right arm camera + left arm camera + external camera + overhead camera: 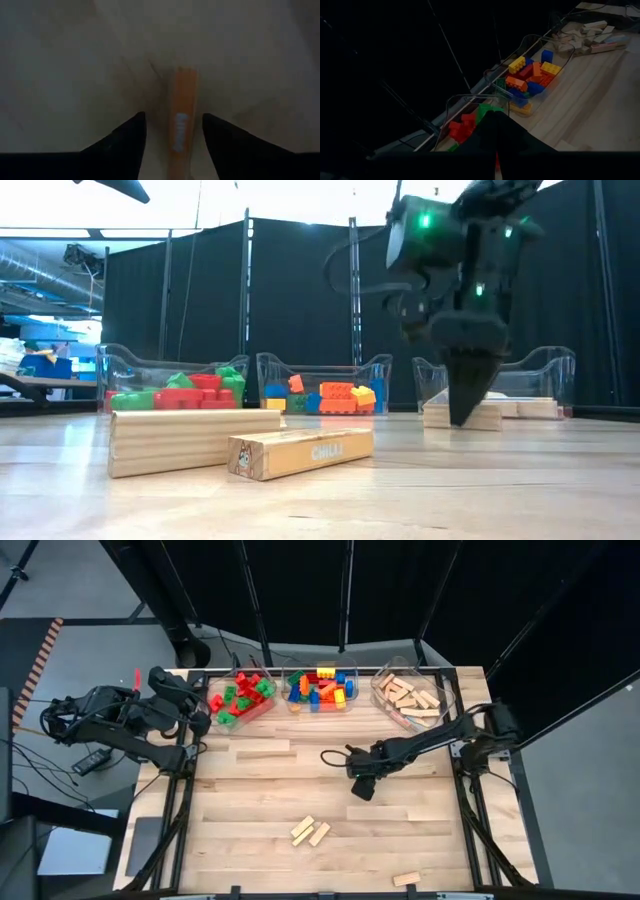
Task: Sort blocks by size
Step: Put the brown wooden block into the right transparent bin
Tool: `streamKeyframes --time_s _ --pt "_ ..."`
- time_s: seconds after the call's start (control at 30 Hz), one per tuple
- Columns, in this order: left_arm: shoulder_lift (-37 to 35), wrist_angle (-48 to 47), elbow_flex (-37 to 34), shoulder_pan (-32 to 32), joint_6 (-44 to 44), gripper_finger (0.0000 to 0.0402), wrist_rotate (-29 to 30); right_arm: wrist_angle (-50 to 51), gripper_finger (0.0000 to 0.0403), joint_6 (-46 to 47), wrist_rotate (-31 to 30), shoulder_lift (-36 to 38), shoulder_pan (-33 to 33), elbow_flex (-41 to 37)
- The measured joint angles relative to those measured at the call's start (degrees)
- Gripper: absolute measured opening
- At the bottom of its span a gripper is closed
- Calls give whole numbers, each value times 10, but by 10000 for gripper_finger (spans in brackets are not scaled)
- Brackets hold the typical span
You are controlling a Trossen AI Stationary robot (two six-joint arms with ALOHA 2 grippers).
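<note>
My right gripper (362, 787) points down at the middle of the table, open. A tan wooden bar (184, 95) lies on the table between its two fingers, which run along the bar's sides with a gap showing on both sides. In the low view the same bar (436, 418) shows behind the fingertips. Three more wooden bars (310, 831) lie side by side nearer the front, and one (406, 878) lies at the front edge. My left gripper (497, 150) waits shut at the far left, beside the bin of red and green blocks (240, 698).
Three clear bins stand along the far edge. The left one holds red and green bricks, the middle one (320, 688) bricks of mixed colours, and the right one (412, 698) wooden bars. Bare tabletop lies around the right gripper and toward the left and near edges.
</note>
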State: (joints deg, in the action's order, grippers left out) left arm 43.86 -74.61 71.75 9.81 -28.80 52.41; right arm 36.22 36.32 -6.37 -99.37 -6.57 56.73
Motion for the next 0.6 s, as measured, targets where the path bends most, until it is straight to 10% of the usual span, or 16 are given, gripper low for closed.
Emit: streamKeyframes --time_s 0.27,0.6 --pt "0 0 0 0 -2 4 -15 -11 66 -21 27 -34 7 4" --pt "0 0 0 0 -4 4 -17 81 74 -64 -62 64 61 57"
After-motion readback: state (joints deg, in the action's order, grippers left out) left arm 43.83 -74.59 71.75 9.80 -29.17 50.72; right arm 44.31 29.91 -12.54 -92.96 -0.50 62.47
